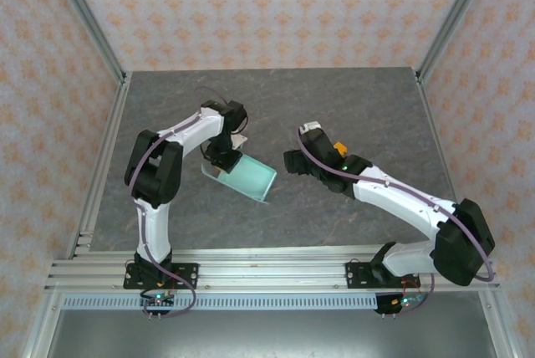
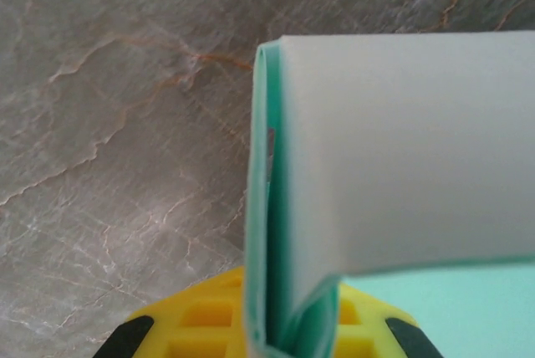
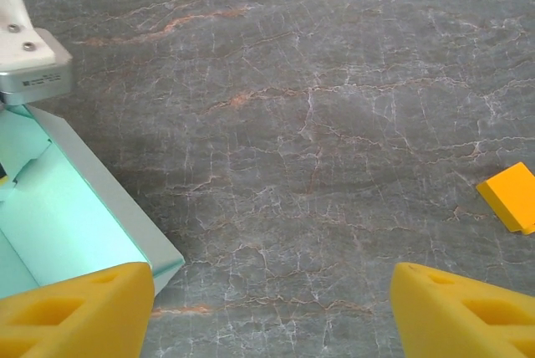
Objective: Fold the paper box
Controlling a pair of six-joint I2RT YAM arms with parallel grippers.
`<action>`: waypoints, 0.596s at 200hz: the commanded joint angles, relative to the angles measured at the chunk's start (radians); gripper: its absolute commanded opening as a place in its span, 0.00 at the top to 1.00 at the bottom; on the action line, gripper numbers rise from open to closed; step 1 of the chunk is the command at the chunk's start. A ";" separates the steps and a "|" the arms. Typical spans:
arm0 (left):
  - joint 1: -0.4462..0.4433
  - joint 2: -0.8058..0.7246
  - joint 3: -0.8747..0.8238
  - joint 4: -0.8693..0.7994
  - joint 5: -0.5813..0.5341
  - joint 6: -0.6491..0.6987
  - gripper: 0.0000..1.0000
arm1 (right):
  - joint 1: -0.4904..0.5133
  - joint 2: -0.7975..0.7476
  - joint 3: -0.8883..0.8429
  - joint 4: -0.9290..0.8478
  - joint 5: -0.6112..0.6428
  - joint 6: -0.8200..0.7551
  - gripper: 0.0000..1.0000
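The paper box point(image 1: 247, 176) is pale mint card, partly folded, and lies tilted on the grey table left of centre. My left gripper point(image 1: 219, 160) is shut on the box's left wall. In the left wrist view a double layer of card point(image 2: 401, 149) stands pinched between the yellow fingers point(image 2: 201, 320), and a flap bends over to the right. My right gripper point(image 1: 289, 161) hovers just right of the box, open with nothing between its jaws. In the right wrist view the box corner point(image 3: 79, 207) lies beside the left yellow fingertip point(image 3: 75, 312).
A tiny orange piece point(image 3: 512, 196) lies on the table to the right in the right wrist view. The left arm's white and grey wrist block point(image 3: 33, 57) sits above the box. Metal frame posts point(image 1: 100, 48) border the marble-patterned table point(image 1: 334, 107).
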 commanded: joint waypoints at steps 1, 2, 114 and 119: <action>0.013 0.043 0.096 -0.099 0.026 0.058 1.00 | -0.005 0.011 0.000 -0.008 0.041 0.001 0.25; 0.012 0.046 0.100 -0.101 0.027 0.059 1.00 | -0.006 0.012 0.000 -0.008 0.041 0.001 0.25; 0.009 0.274 0.533 -0.173 0.185 0.097 0.52 | -0.024 0.059 0.039 -0.054 0.060 -0.011 0.25; 0.009 0.274 0.550 -0.176 0.186 0.099 0.51 | -0.024 0.062 0.039 -0.055 0.062 -0.010 0.25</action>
